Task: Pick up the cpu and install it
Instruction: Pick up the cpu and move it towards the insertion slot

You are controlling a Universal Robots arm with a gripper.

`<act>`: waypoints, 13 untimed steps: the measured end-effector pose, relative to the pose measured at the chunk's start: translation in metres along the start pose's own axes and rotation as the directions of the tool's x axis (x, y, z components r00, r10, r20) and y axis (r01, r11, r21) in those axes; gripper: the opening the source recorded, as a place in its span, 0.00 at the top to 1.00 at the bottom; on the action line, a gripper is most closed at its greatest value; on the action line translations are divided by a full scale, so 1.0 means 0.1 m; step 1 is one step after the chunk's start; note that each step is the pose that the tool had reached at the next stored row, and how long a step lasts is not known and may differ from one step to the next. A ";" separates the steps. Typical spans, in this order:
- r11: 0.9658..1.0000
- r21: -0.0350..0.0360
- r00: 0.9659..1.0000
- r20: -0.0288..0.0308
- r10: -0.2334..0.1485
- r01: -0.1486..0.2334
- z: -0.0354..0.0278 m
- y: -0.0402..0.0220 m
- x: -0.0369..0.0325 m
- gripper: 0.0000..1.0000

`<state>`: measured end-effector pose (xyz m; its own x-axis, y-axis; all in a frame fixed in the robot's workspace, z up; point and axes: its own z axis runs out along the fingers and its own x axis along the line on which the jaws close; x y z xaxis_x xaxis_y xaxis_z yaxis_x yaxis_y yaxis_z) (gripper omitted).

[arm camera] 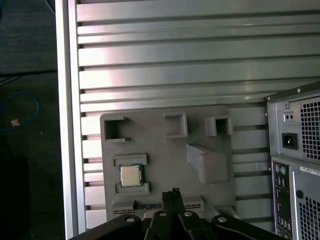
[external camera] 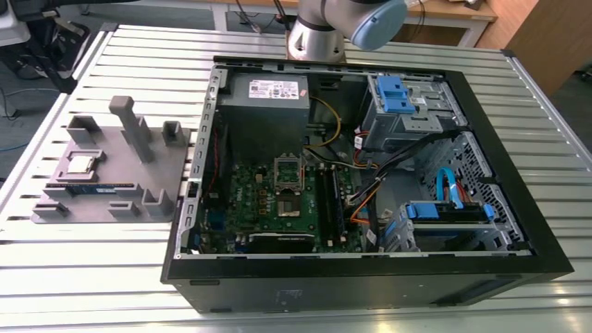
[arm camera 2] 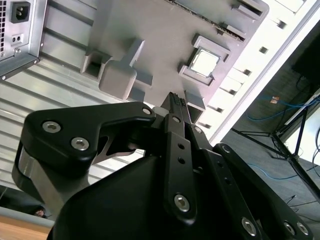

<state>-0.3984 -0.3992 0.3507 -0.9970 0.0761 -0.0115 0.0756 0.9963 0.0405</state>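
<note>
Exterior view: an open computer case (external camera: 370,277) lies on a slatted metal tabletop (external camera: 93,277), with the arm (external camera: 324,28) rising behind it. On the exterior view's left of the case sits a gray tray (external camera: 111,166). The cpu (external camera: 82,164) lies flat in a square pocket of that tray, silvery top up, and a memory stick (external camera: 90,187) lies just beside it. Inside the case the socket (external camera: 290,205) on the green board looks bare, with its metal frame raised.

Second wrist view: the tool (arm camera 2: 175,98) hangs above the tray (arm camera 2: 165,40), its two black fingers pressed together and pinching nothing. The cpu (arm camera 2: 206,63) lies beyond the fingertips and a little off to one side, apart from them.

First wrist view: the tool (arm camera: 173,191) again shows its fingers pressed together over the near edge of the tray (arm camera: 165,160). The cpu (arm camera: 130,176) rests in its pocket near the fingertips, to one side of them and untouched. The tabletop (arm camera: 175,65) stretches beyond the tray.

By these views the pick-up step is in hand and not yet done: the chip is not gripped and nothing is installed. A grasp would call for the fingers to be spread wider than the chip, centred over it and squared to its edges.
</note>
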 end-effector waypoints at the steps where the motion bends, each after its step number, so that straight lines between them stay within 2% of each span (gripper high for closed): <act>1: 1.000 0.000 1.000 0.000 0.000 0.000 0.005 -0.001 0.006 0.89; 13: 1.000 0.003 1.000 0.000 0.000 0.000 0.078 -0.011 0.085 0.89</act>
<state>-0.4069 -0.3994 0.3427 -0.9970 0.0760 -0.0118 0.0755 0.9965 0.0371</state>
